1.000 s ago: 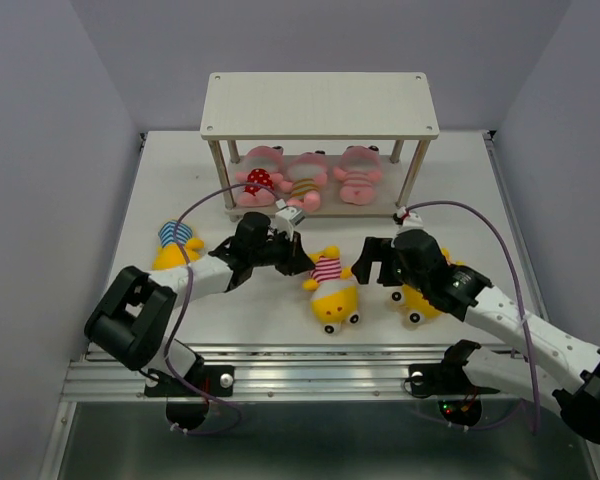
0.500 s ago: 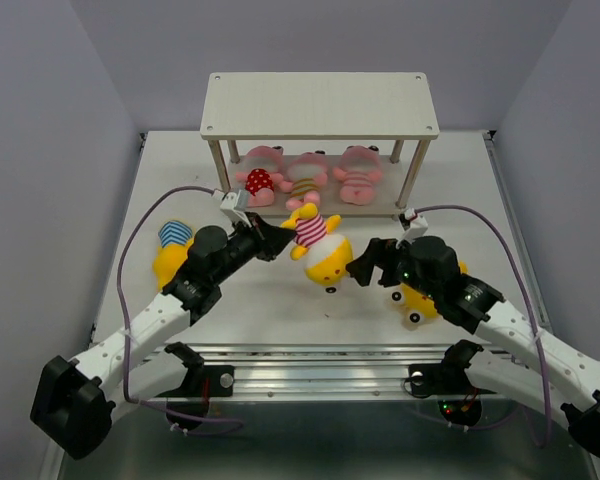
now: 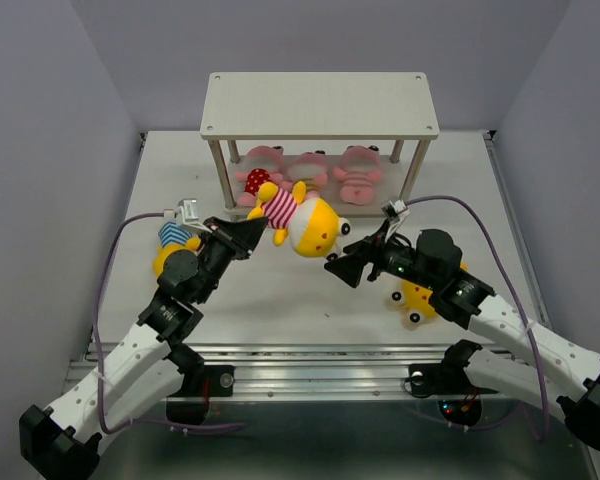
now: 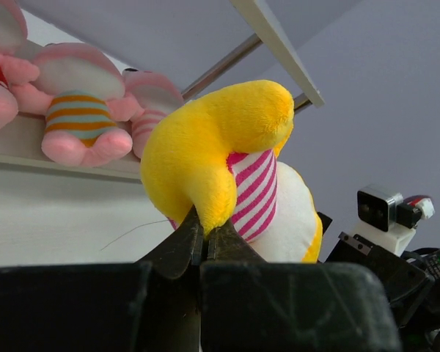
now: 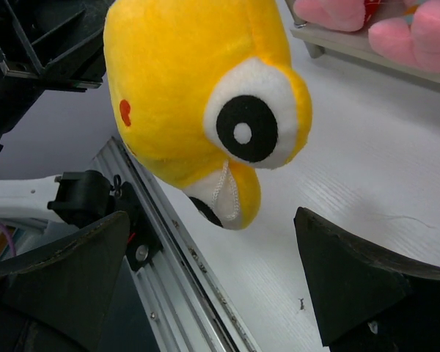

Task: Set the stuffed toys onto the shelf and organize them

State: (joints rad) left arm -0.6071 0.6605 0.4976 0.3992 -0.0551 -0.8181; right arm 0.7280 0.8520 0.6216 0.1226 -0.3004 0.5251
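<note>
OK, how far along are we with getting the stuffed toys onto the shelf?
Done: three pink toys lie on the lower board of the shelf. In hand: the left gripper, jaws shut, holds the yellow toy in the pink-striped shirt off the table; the right gripper is open by its head. Left: two yellow toys on the table, a blue-striped one and another beneath the right arm.

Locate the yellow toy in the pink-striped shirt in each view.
Top external: yellow toy mid-frame, in the air before the shelf, pinched by the left gripper.
Left wrist: yellow toy centre, back view.
Right wrist: yellow toy upper left, face only.
Shared landmark: pink toys on the shelf's lower tier, in all three.
</note>
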